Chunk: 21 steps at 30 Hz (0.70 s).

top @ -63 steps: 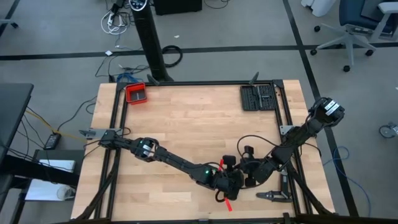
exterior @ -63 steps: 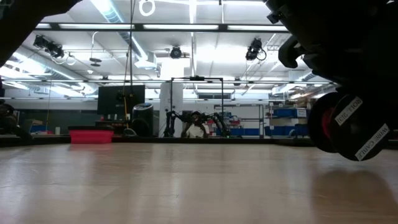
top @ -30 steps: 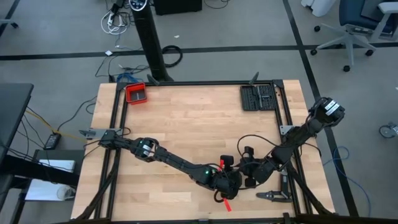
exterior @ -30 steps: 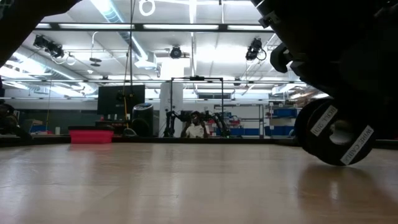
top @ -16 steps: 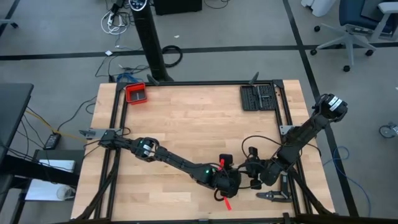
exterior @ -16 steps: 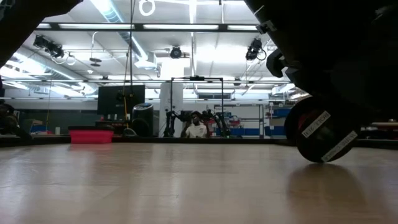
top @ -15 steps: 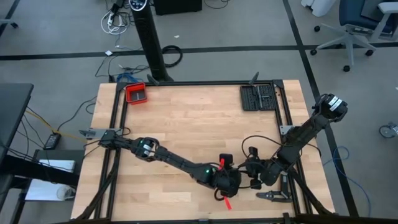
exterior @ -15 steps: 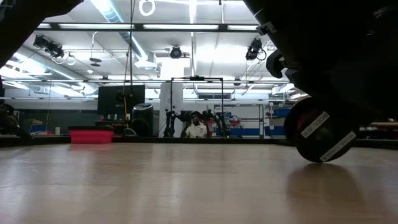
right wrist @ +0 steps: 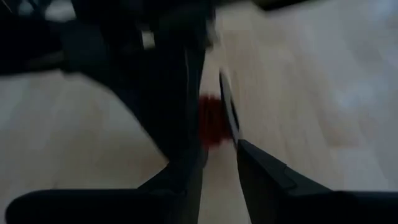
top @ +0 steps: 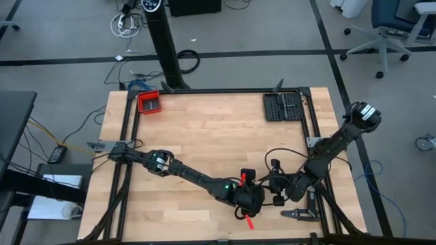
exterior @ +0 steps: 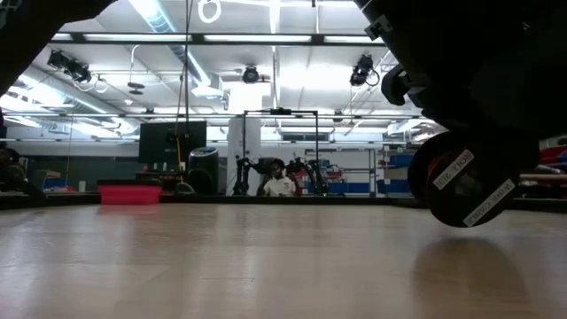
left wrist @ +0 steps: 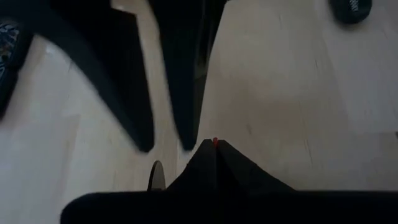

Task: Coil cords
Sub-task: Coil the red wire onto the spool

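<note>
The left end effector is sitting at the near middle of the table, its fingers clenched on the thin red cord, which is sticking out on both sides of it. The right end effector is moving just beside it on the right, fingers released and holding nothing.

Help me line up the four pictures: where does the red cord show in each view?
High view: red cord at the near table edge, by the left gripper.
Low view: dark red patch inside the black labelled reel at the right.
Left wrist view: red speck at the fingertips.
Right wrist view: red blur.
Shared landmark: the left gripper.
</note>
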Available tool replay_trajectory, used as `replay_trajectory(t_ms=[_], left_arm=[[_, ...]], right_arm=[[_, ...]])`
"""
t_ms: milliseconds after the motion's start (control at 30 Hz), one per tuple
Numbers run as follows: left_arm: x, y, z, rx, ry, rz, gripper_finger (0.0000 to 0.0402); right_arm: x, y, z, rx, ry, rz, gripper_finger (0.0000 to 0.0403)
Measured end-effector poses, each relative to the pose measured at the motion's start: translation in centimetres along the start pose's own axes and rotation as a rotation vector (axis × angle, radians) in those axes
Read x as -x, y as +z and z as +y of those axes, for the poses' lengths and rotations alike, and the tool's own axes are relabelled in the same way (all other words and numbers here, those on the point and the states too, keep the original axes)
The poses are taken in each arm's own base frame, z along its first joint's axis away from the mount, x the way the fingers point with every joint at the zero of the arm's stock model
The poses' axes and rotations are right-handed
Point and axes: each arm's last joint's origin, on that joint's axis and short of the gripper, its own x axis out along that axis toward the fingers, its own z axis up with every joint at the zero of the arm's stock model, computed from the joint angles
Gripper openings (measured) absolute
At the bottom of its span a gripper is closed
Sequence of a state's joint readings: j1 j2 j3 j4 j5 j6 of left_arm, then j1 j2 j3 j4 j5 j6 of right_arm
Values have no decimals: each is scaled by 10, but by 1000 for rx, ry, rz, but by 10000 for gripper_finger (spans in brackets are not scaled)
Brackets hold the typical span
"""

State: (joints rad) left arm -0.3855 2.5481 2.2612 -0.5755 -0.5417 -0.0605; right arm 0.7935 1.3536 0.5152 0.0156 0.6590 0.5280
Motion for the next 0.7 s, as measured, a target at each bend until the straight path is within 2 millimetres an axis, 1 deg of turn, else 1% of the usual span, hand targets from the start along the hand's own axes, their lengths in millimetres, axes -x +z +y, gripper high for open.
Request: replay_trajectory(t_ms=[133, 233, 400, 600, 700], left_arm=[[0, 0, 0, -1, -5, 0, 0], [0, 0, 0, 0, -6, 0, 0], [0, 0, 0, -1, -5, 0, 0], [0, 0, 0, -2, -5, 3, 1], [0, 0, 0, -2, -5, 3, 1]], right_arm=[[-6, 9, -4, 9, 18, -37, 98], [-10, 12, -9, 21, 3, -36, 98], [-17, 18, -17, 26, 29, -28, 97], [-20, 19, -21, 21, 44, -14, 97], [-26, 15, -20, 29, 40, 5, 97]])
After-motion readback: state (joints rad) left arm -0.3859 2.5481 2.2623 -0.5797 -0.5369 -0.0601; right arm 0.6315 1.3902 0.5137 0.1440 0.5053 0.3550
